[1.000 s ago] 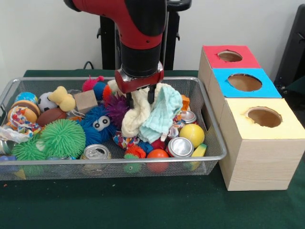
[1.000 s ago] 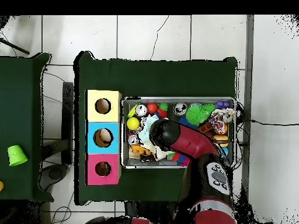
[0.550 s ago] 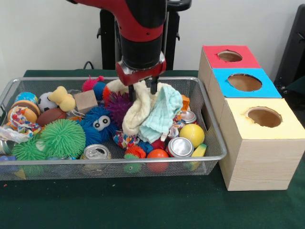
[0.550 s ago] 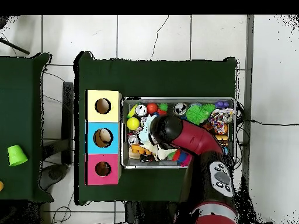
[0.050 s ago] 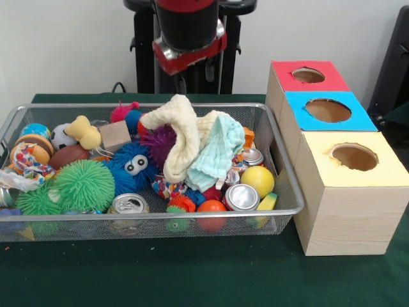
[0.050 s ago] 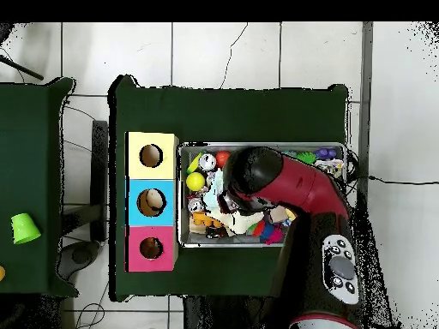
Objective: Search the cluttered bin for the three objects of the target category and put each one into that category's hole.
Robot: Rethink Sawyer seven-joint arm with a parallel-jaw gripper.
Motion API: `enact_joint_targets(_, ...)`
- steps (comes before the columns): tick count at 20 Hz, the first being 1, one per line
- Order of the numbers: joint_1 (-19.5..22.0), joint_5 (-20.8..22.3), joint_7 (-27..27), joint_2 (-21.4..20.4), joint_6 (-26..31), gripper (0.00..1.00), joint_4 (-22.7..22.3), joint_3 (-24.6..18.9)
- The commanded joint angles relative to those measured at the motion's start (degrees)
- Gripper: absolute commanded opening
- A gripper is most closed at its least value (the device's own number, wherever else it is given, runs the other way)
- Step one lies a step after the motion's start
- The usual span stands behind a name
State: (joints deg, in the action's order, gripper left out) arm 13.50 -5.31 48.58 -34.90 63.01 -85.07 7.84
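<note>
The green worktop (image 5: 192, 275) carries everything, and the red arm (image 6: 296, 193) reaches in over it from above. Its gripper (image 5: 192, 78) hangs well above the wire bin (image 5: 284, 185), clear of the pile; its tips blend into the dark stand behind, so I cannot tell whether they are spread or closed, and nothing shows between them.

Beside the bin stands the wooden sorting box (image 5: 339, 217) with three round holes in a row — yellow hole (image 5: 353, 156), blue hole (image 5: 328, 110), red hole (image 5: 308, 75).

In the bin, the cream cloth (image 5: 179, 137) lies draped in a peak over the middle of the heap, touching the pale teal cloth (image 5: 217, 153) beside it. A blue fuzzy toy with googly eyes (image 5: 133, 166) sits next to them, a green spiky ball (image 5: 83, 185) further along, and a purple spiky ball (image 5: 156, 142) half under the cream cloth. Two drink cans (image 5: 241, 197) lie near the front rim, tops showing — no label can be read on either. A yellow ball (image 5: 258, 180) and an orange ball (image 5: 211, 208) sit by them.
</note>
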Motion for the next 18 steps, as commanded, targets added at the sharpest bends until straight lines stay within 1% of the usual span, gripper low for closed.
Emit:
enact_joint_targets(1,1.06,4.15,5.61,-1.26,2.06,1.00,2.54,-2.24)
enact_joint_targets(3,2.09,5.13,4.17,0.06,-0.66,1.00,1.95,-2.76)
enact_joint_targets(5,3.73,5.41,3.03,1.79,-5.27,1.00,0.69,-3.91)
enact_joint_targets(6,4.78,5.51,1.91,2.35,-6.71,1.00,0.18,-4.68)
enact_joint_targets(8,6.62,5.49,-0.32,2.68,-6.89,1.00,-0.21,-5.99)
enact_joint_targets(12,8.81,6.60,-2.79,2.51,-6.86,1.00,-0.43,-7.53)
enact_joint_targets(17,10.36,7.13,-1.46,2.72,-10.09,1.00,-2.27,-8.21)
enact_joint_targets(18,10.49,7.91,-1.77,2.87,-10.03,1.00,-2.12,-8.06)
